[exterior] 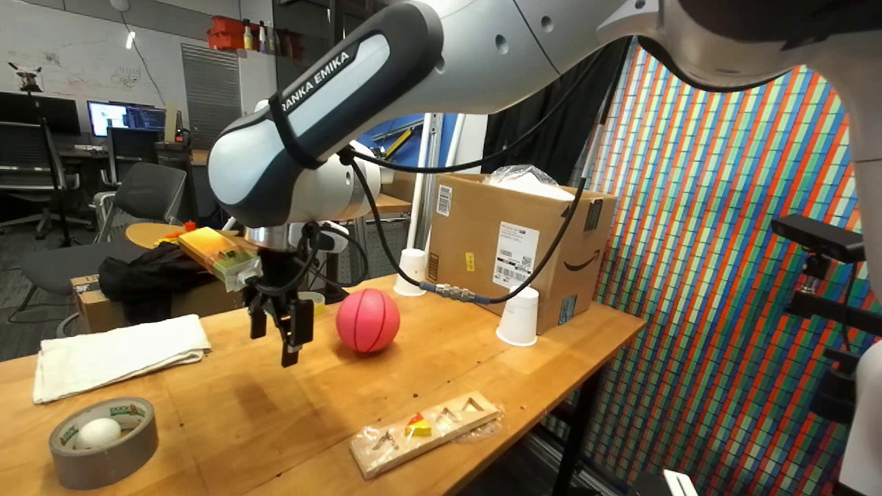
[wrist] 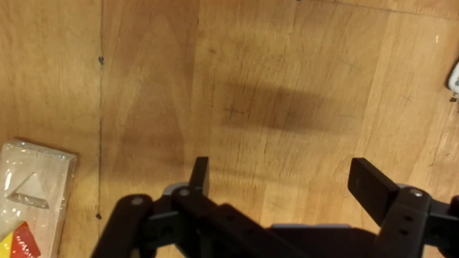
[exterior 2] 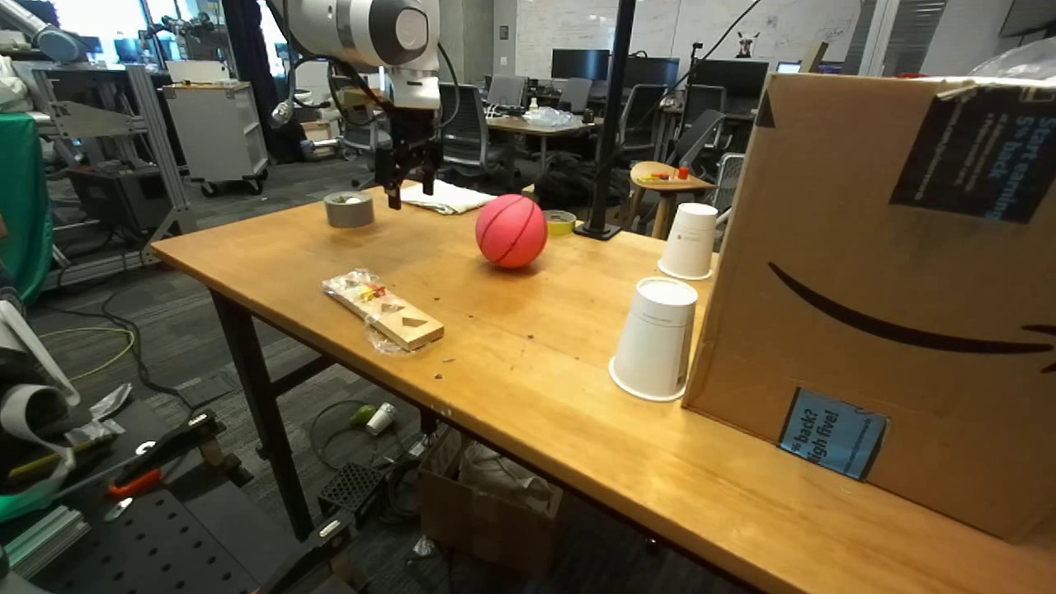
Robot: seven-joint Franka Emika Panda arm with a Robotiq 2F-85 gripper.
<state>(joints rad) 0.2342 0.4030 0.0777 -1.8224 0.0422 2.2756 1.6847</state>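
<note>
My gripper [exterior: 275, 341] is open and empty, pointing down above the wooden table; it also shows in an exterior view [exterior 2: 412, 194] and the wrist view [wrist: 278, 172]. Only bare wood shows between its fingers. A pink ball [exterior: 368, 320] with dark lines is beside it, apart from it, also in an exterior view [exterior 2: 511, 232]. A grey tape roll [exterior: 114, 458] lies flat with a white egg-like object [exterior: 99, 432] inside. A folded white cloth [exterior: 120, 355] lies near it. A plastic-wrapped wooden board [exterior: 441, 430] with triangular recesses holds a red and yellow piece [exterior: 418, 426]; the board's corner shows in the wrist view [wrist: 39, 165].
Two upturned white cups [exterior 2: 654, 342] [exterior 2: 690, 242] stand beside a large cardboard box [exterior 2: 825, 206] at the table's end. A yellow tape roll [exterior 2: 561, 223] and a black post [exterior 2: 606, 206] are behind the ball. A cable hangs from the arm.
</note>
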